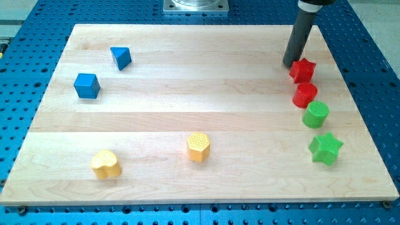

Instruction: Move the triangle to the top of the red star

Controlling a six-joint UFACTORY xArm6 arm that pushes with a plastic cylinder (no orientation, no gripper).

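A blue triangle point(121, 57) lies near the view's top left of the wooden board point(187, 94). A red star point(302, 70) lies at the view's top right. My tip point(290, 64) rests on the board just left of the red star, touching or almost touching it, and far to the right of the blue triangle.
A blue cube point(87, 85) sits below-left of the triangle. A red cylinder point(305, 95), a green cylinder point(315, 115) and a green star point(325, 149) run down the right side below the red star. A yellow heart point(105, 164) and a yellow hexagon point(198, 147) lie near the bottom.
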